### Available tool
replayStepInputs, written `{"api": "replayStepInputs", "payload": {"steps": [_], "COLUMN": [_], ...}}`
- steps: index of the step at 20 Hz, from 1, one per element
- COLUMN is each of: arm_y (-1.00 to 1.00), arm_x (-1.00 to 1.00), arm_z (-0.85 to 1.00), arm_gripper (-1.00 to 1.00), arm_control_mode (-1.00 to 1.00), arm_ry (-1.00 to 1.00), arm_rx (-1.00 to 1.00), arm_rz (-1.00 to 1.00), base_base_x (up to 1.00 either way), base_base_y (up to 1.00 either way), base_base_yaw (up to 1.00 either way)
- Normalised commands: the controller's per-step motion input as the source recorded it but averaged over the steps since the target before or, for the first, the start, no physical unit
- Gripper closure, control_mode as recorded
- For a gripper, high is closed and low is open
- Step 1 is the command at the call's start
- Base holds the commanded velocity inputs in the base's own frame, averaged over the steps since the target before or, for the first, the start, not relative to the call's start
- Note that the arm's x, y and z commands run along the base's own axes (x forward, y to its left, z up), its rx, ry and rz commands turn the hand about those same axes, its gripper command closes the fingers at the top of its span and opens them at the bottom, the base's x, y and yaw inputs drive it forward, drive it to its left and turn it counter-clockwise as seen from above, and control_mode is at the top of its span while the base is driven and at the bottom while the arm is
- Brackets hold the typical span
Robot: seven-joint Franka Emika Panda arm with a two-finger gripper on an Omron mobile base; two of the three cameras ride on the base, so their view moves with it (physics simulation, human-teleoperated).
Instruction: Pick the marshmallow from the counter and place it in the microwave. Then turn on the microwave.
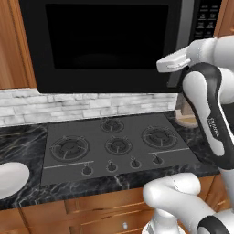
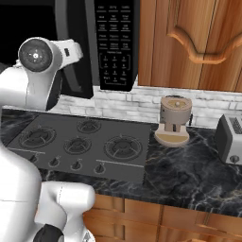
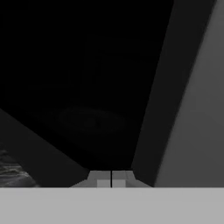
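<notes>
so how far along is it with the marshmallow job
Probably late on. The microwave door is still slightly open, and the tool is shut with nothing between its tips, up against the dark glass beside the handle. I can't tell through the glass whether the marshmallow is inside. What is left for sure: closing the door and pressing start on the keypad.

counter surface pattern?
Black marble with thin white veins on the counter; clearest in the right base view.

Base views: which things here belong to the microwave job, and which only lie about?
Job: microwave, counter, hand.
Lying about: stovetop, white plate, toaster, beige appliance.
</notes>
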Motion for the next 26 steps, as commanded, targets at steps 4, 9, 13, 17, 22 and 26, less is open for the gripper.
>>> {"api": "replayStepInputs", "payload": {"steps": [4,9,13,17,22,26], "arm_y": [0.0,0.0,0.0,0.01,0.03,0.07], "arm_x": [0.17,0.39,0.49,0.38,0.12,0.04], "arm_z": [0.0,0.08,0.11,0.04,0.0,0.0], "arm_gripper": [1.0,1.0,1.0,1.0,1.0,1.0], "arm_control_mode": [-1.0,-1.0,-1.0,-1.0,-1.0,-1.0], "arm_ry": [0.07,0.11,0.09,0.05,0.0,0.0], "arm_rx": [0.08,0.07,0.06,0.03,0.0,0.0], "arm_rz": [0.19,0.1,0.04,0.02,0.0,0.0], "base_base_x": [0.0,0.0,0.0,0.0,0.0,0.0], "base_base_y": [0.0,0.0,0.0,0.0,0.0,0.0], "base_base_yaw": [0.0,0.0,0.0,0.0,0.0,0.0]}}
